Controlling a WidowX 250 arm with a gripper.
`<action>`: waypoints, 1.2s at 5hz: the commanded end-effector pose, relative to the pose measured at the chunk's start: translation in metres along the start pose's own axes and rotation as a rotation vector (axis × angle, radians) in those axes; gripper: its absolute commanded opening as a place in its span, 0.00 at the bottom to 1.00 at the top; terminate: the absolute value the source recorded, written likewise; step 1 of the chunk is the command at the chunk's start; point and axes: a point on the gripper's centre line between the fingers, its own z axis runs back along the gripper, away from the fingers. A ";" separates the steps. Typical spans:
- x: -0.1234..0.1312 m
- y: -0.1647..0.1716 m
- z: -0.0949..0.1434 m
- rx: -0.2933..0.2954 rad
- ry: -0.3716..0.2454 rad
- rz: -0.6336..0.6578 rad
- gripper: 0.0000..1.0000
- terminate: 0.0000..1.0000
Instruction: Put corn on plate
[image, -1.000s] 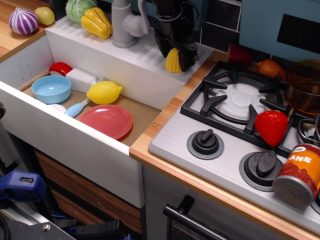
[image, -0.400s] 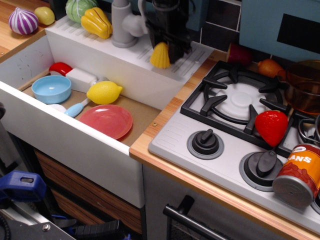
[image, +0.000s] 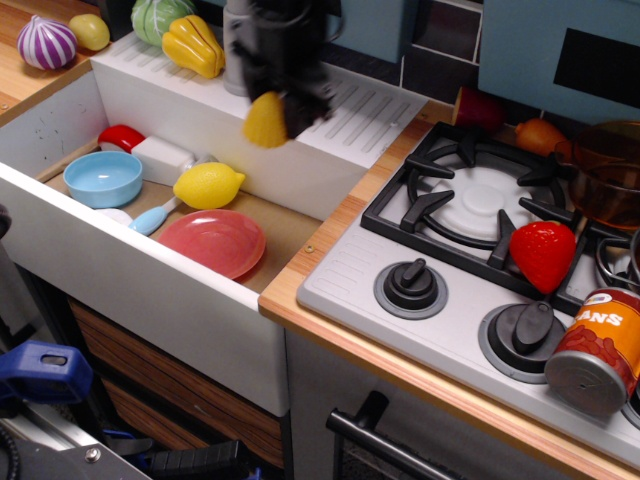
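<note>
The corn (image: 266, 121), a small yellow bumpy cone, hangs in the black gripper (image: 274, 112), which is shut on it. The gripper is blurred with motion, above the sink's back wall, in the air to the upper right of the yellow lemon (image: 209, 185). The salmon-pink plate (image: 212, 242) lies flat on the sink floor, below and to the left of the gripper, with nothing on it.
In the sink are a light blue bowl (image: 103, 178), a blue spoon (image: 153, 216) and a red-and-white block (image: 150, 152). A yellow bell pepper (image: 193, 44), grey tap (image: 243, 55), cabbage and onion sit behind. The stove (image: 470, 200) with strawberry (image: 543, 253) and can (image: 597, 349) is at the right.
The gripper has lifted the corn off the draining rack and carried it left and slightly up toward the sink. Nothing else moved.
</note>
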 end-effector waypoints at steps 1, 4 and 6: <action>-0.024 0.013 -0.015 0.102 -0.103 0.055 0.00 0.00; -0.056 0.016 -0.069 0.107 -0.160 0.102 0.00 0.00; -0.055 0.010 -0.076 0.053 -0.187 0.142 0.00 0.00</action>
